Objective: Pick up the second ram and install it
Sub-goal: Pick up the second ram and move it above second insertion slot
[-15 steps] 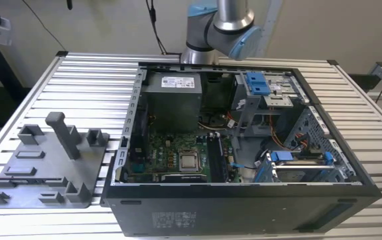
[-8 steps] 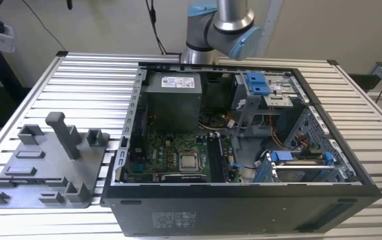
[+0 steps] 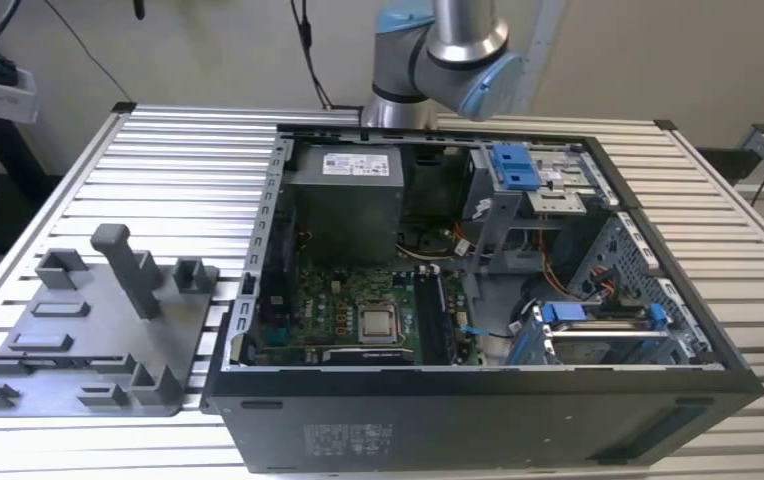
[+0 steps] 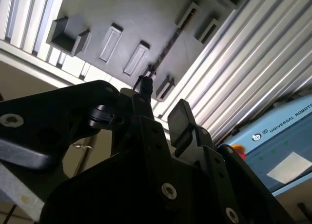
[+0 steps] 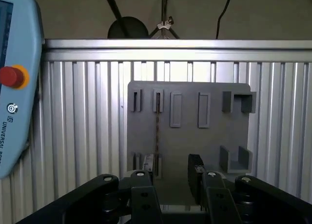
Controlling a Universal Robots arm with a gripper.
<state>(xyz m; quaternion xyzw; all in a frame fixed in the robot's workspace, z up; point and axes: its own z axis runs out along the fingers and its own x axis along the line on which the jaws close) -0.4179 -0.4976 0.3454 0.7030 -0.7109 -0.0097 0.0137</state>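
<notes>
we see the gripper (image 5: pixel 170 169) open and empty. the memory stick (image 5: pixel 157 129) stands on edge in the grey tray (image 5: pixel 214 136) beyond it, closer to one jaw than the other.

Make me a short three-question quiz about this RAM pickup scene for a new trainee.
1. In the exterior view, on which side of the computer case does the grey fixture plate lie on the slatted table?
2. Where is the RAM stick? A) on edge in the fixture plate B) inside the computer case C) flat on the slatted table
3. True or false: the gripper is shut on the RAM stick.
Key: 1 the exterior view's left; 2 A; 3 false, its fingers stand apart.
</notes>
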